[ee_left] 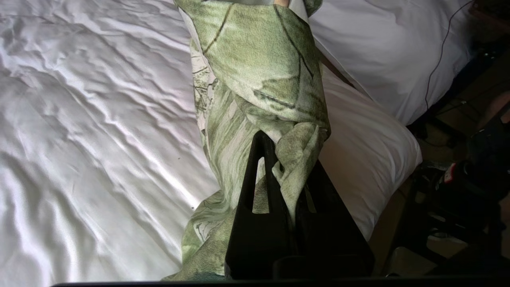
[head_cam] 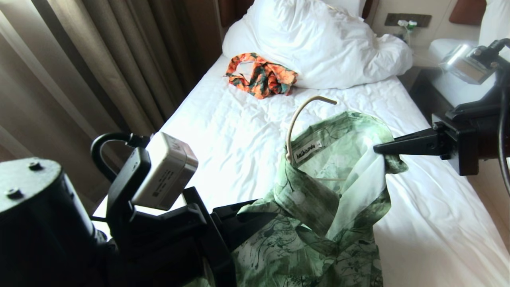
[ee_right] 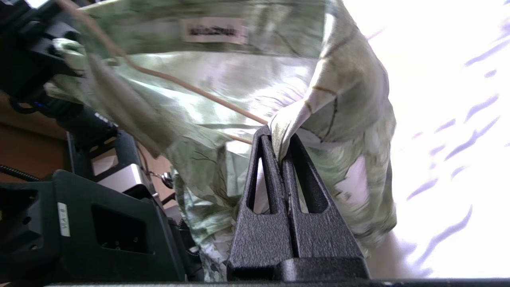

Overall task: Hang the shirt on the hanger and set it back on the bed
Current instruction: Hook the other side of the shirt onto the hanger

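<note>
Shirt (head_cam: 318, 215): light green, leaf-printed, collared. Held up off the bed (head_cam: 223, 131) between both hands, collar opening toward the head camera, woven neck label showing just inside the collar. The body of the garment hangs down from the two hands toward the near bed edge.

Left hand (head_cam: 239, 217): raised nearly as high as the right, nearer the head camera, clenched on a bunched fold of the shirt. In the left wrist view the fabric is wadded between the two black fingers (ee_left: 259, 175) and rises beyond their tips in a twisted column.

Right hand (head_cam: 376, 149): level with the collar, coming in from the shirt's far shoulder side, clenched on the shirt's edge. In the right wrist view the fingers (ee_right: 271, 171) are pressed together with a pinch of cloth at their tips; the rest of the shirt spreads away beyond them.

Hanger (head_cam: 303, 115): cream-white wire, lying inside the shirt between the two hands. Its hook rises out of the collar, above and to the inside of the right hand; one wire arm runs through the fabric right up to the right fingertips.

Orange patterned garment (head_cam: 261, 75): on the sheet well beyond both hands, beside the white duvet (head_cam: 318, 44).
</note>
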{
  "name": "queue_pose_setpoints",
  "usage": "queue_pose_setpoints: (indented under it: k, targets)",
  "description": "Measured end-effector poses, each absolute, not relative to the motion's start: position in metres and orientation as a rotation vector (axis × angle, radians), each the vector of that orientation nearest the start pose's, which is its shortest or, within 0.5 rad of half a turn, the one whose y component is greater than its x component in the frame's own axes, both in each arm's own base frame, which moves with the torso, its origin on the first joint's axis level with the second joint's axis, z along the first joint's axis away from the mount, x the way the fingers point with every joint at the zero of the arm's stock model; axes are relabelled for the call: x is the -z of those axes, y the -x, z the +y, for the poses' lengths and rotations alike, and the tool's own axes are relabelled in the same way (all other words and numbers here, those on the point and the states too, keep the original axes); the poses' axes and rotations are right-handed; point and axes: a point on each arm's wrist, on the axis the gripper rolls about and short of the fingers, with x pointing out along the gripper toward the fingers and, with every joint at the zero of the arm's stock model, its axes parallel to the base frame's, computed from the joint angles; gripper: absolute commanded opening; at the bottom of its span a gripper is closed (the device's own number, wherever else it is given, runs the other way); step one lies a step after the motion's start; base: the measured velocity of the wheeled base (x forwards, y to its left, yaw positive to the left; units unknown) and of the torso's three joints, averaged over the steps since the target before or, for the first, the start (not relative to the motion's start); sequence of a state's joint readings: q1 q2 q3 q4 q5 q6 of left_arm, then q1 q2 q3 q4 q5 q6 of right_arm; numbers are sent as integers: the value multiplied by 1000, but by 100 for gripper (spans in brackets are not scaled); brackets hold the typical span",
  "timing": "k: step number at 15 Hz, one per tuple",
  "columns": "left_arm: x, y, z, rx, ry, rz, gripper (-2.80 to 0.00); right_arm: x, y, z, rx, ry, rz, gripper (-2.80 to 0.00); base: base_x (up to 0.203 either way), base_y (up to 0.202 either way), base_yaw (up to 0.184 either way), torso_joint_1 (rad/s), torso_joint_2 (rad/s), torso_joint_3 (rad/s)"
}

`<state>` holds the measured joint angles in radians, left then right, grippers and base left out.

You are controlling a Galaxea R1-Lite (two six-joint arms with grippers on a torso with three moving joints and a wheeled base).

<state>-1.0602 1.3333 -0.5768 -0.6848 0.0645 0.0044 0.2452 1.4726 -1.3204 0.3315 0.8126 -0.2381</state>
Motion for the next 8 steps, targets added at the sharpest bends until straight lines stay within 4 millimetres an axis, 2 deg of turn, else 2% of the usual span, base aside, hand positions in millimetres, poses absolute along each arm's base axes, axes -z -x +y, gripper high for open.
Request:
queue_pose_setpoints:
  k: [4, 8]
  targets:
    - [-218, -94, -196, 1063, -59, 78, -280, -306, -229, 70, -1071, 73, 340, -280, 0, 0, 0, 0, 0, 0]
    - [-218, -109, -224, 1046, -65, 88, -280, -313, -223, 70, -1080, 80, 317, -280, 0, 0, 0, 0, 0, 0]
